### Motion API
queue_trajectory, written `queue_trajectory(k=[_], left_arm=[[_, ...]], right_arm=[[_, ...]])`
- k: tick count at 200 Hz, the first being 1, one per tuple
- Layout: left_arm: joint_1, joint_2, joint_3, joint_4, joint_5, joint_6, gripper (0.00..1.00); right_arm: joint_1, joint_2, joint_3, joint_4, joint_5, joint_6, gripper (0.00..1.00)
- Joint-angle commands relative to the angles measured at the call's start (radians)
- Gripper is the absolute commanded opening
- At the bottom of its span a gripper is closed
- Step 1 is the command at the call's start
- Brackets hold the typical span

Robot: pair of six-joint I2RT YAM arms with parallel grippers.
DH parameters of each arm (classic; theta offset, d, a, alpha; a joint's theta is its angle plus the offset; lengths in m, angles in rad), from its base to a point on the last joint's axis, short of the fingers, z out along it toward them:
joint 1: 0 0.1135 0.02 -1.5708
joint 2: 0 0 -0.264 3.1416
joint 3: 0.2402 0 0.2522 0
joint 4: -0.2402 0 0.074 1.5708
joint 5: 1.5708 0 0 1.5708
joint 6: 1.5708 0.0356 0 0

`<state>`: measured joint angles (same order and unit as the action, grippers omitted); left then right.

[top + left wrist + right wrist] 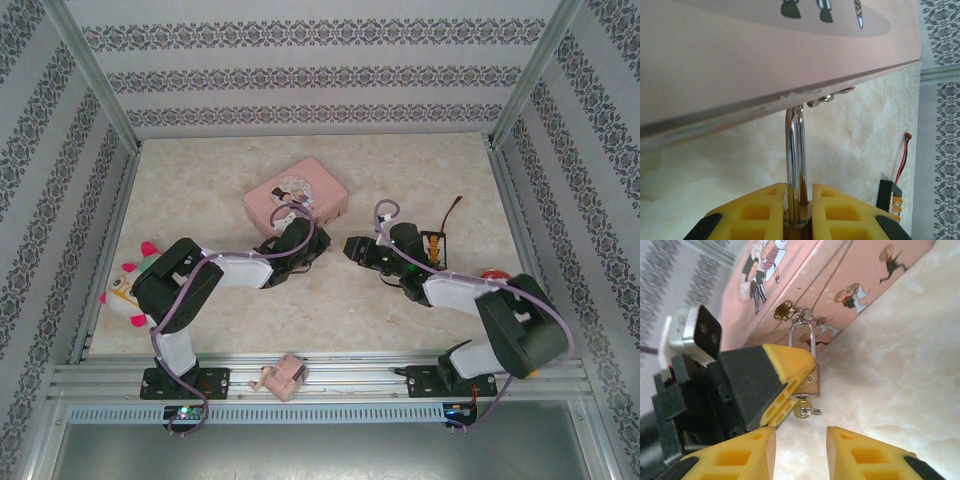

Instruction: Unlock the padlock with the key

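The brass padlock [810,382] hangs by its silvery shackle [795,155] from the hasp on the front of the pink tin [296,197]. My left gripper [799,189] is shut on the padlock's body, its yellow fingers [785,371] pressing on both sides. The key [802,410] sticks out of the padlock's underside with a small ring on it. My right gripper [801,436] is open just below the key, apart from it, with nothing between its fingers. In the top view the left gripper [300,235] and right gripper [348,247] face each other in front of the tin.
A black connector block with a red wire [437,243] lies right of the right gripper. A plush toy [135,282] sits at the left wall, a small pink block [283,377] on the front rail, a red object [492,275] at the right.
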<state>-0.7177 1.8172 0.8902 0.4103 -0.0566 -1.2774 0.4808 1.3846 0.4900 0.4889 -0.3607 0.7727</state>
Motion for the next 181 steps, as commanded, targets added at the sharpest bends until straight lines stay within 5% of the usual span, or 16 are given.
queue_trajectory(k=[1,117,181], left_arm=[[-0.005,-0.057,0.034,-0.080,0.020,-0.026,0.00],[0.037,-0.072,0.024,-0.116,0.194,-0.095,0.00],[0.043,-0.072,0.017,-0.114,0.226,-0.106,0.00]], right_arm=[[0.084,-0.077,0.094,-0.421,0.248,-0.306,0.35],[0.336,-0.012,0.136,-0.382,0.567,-0.694,0.45],[0.358,0.065,0.151,-0.290,0.643,-0.821,0.44]])
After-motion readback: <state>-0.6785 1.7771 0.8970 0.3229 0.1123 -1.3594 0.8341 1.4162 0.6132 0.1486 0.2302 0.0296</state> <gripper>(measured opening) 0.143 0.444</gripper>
